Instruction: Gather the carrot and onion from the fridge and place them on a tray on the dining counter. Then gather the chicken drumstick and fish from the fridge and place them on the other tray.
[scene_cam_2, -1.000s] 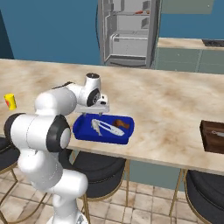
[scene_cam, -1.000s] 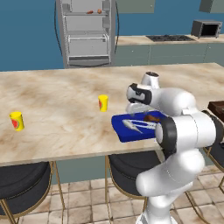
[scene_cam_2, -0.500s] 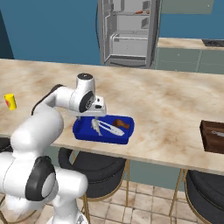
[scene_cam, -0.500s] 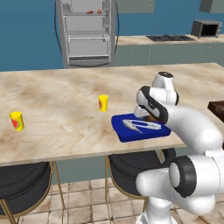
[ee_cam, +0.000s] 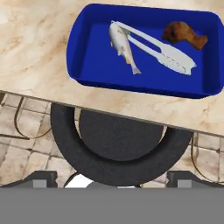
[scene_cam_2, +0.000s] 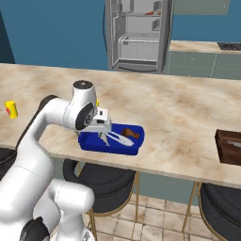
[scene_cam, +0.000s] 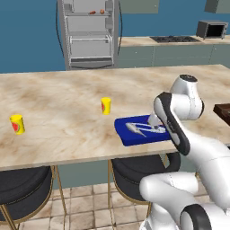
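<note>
My hand (scene_cam_2: 104, 136) hangs over the near edge of the tabletop (scene_cam: 58, 112), above the blue tray (ee_cam: 92, 61), fingers spread wide and holding nothing. Looking down along it, I see the fish (ee_cam: 122, 46) lying in the tray on the left, the chicken drumstick (ee_cam: 183, 35) in the far right corner, and a pair of pale tongs (ee_cam: 157, 48) stretched between them. Fish and tongs touch or nearly touch; the drumstick sits apart from both. Below the tabletop edge there's a round dark stool (ee_cam: 120, 148).

So I'd say the meat half of the job looks finished: both the drumstick and the fish are in this tray. The brown tray (scene_cam_2: 230, 147) sits well off to the right on the same tabletop, and the carrot and onion aren't in it yet; there's something pale in it, too small to tell. Two yellow cups (scene_cam: 106, 105) stand further left, no part of my job.

The fridge (scene_cam_2: 137, 33) stands open across the room, with a few small things on its top shelf.

Next, I judge, is simply to lift clear of the tray without nudging it off the edge, then fetch the carrot and onion from the fridge for the brown tray.
</note>
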Motion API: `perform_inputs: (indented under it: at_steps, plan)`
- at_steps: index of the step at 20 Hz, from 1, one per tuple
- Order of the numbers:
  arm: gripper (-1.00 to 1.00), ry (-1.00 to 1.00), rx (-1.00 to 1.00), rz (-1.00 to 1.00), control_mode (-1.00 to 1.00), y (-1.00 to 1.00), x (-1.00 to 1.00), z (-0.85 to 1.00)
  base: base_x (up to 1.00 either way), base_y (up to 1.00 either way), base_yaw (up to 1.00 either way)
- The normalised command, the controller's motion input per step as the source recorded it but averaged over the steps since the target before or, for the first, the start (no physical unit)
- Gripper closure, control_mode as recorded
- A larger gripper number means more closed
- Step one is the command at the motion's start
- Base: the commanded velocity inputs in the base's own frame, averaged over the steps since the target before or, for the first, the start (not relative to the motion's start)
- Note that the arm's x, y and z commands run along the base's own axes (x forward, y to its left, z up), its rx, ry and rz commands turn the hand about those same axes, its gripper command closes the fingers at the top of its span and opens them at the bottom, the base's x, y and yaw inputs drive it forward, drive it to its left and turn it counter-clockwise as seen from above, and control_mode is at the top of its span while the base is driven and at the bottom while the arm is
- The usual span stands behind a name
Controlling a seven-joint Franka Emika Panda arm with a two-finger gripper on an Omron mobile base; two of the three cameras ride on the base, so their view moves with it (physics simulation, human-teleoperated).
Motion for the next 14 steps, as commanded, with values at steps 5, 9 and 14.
perform_inputs:
  at_steps: [5, 9, 14]
  plan:
    - [-1.0, -0.07, 0.0, -0.01, -1.0, -0.01, -0.97, 0.06, 0.0, 0.0, 0.0]
    - [-1.0, -0.01, -0.01, 0.01, -1.0, 0.02, -0.24, -0.01, 0.0, 0.0, 0.0]
    - [-1.0, -0.06, 0.0, -0.04, -1.0, -0.04, -0.28, 0.0, 0.0, 0.0, 0.0]
